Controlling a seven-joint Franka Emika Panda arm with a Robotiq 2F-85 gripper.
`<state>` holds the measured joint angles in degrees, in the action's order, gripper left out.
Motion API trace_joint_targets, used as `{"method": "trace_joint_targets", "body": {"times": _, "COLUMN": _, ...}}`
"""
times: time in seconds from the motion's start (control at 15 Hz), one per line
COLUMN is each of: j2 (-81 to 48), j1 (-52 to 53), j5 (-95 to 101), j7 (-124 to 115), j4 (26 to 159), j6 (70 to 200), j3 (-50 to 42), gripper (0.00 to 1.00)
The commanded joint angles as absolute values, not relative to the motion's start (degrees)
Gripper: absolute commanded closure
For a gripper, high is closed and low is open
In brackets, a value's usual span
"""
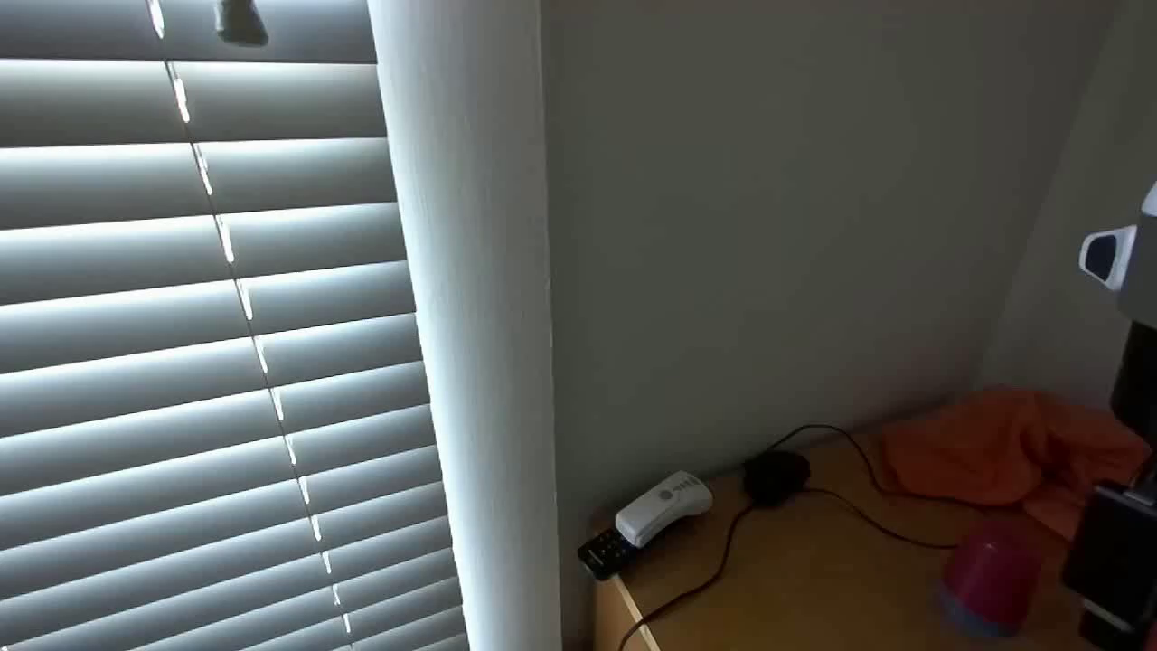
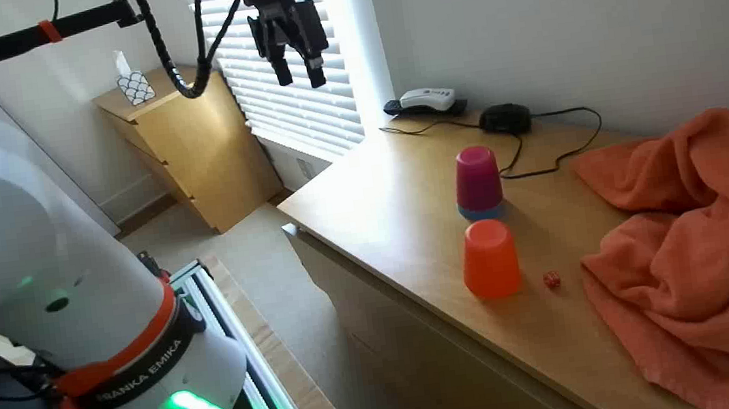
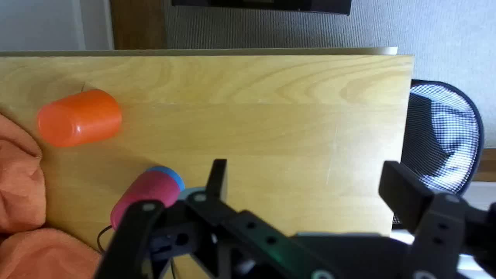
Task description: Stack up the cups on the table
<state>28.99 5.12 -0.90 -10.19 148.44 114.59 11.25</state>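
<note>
A magenta cup (image 2: 478, 181) stands upside down over a blue cup (image 2: 481, 212), of which only the lower rim shows. An orange cup (image 2: 490, 260) stands upside down by itself beside that pair. In the wrist view the orange cup (image 3: 79, 118) is at the upper left and the magenta cup (image 3: 149, 190) with the blue rim (image 3: 170, 175) is at the lower left, partly behind a finger. The magenta cup (image 1: 992, 579) also shows in an exterior view. My gripper (image 2: 301, 78) is open and empty, high above the table; its fingers (image 3: 304, 170) are wide apart.
An orange cloth (image 2: 712, 240) lies on the table, with a small red die (image 2: 551, 279) near the orange cup. A black adapter (image 2: 504, 120) with a cord and a white device (image 2: 428, 98) lie along the wall. A mesh basket (image 3: 445, 135) stands past the table's end.
</note>
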Motion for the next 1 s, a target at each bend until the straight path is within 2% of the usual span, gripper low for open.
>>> {"method": "trace_joint_targets", "body": {"times": 0.0, "j2": 28.88, "j1": 5.77, "j5": -0.58, "j7": -10.47, "j4": 148.37, "j6": 114.50, "j3": 10.65, "gripper": 0.00}}
{"method": "trace_joint_targets", "body": {"times": 0.4, "j2": 28.83, "j1": 5.77, "j5": -0.58, "j7": -10.47, "j4": 148.37, "j6": 114.50, "j3": 10.65, "gripper": 0.00}}
{"method": "trace_joint_targets", "body": {"times": 0.93, "j2": 18.92, "j1": -3.56, "j5": 2.50, "j7": -18.57, "j4": 144.12, "j6": 124.27, "j3": 5.97, "gripper": 0.00}}
